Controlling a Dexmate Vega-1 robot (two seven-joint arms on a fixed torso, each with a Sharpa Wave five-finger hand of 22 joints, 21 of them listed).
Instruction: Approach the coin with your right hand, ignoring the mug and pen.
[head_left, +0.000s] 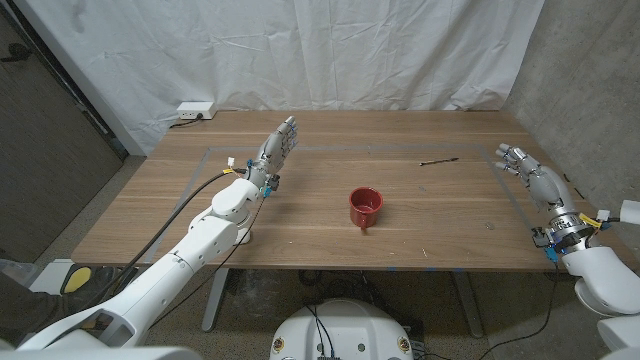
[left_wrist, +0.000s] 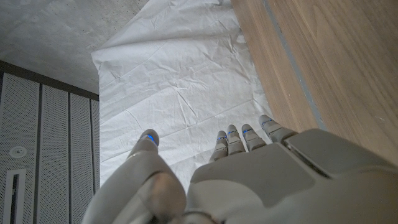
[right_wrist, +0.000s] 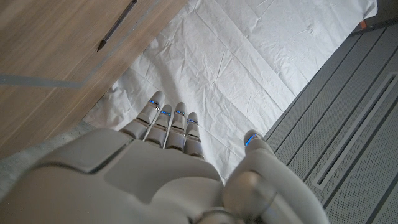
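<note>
Over the head view first: the right robot hand (head_left: 525, 168) hangs above the far right of the surface (head_left: 150, 215), fingers spread and holding nothing. The left robot hand (head_left: 278, 148) is raised over the left half, fingers straight, also with nothing in it. The mug (head_left: 366, 207) stands near the middle, upright, well apart from both. Its red inside looks bare, though the view into it is shallow. The pen (head_left: 438, 160) lies further back, between the mug and the right robot hand. The coin I cannot pick out with any certainty; it is too small to tell against the wood grain, so its place is unknown to me.

From the left wrist view, the left robot hand (left_wrist: 249, 180) shows its palm, fingers (left_wrist: 233, 138) side by side and thumb set apart, gripping nothing. The surface (left_wrist: 323, 62) runs past it to the sheet (left_wrist: 180, 81).

Along the right wrist view, the right robot hand (right_wrist: 168, 180) points its extended fingers (right_wrist: 168, 121) at the sheet (right_wrist: 249, 62), thumb out to the side, nothing pinched. The pen (right_wrist: 118, 25) lies on the surface (right_wrist: 50, 50) ahead.

As I judge it, the approach has hardly begun. Done well, it means finding the coin first, then bringing the right robot hand in low and slow with fingers apart, on a path that skirts the pen and keeps clear of the mug.
</note>
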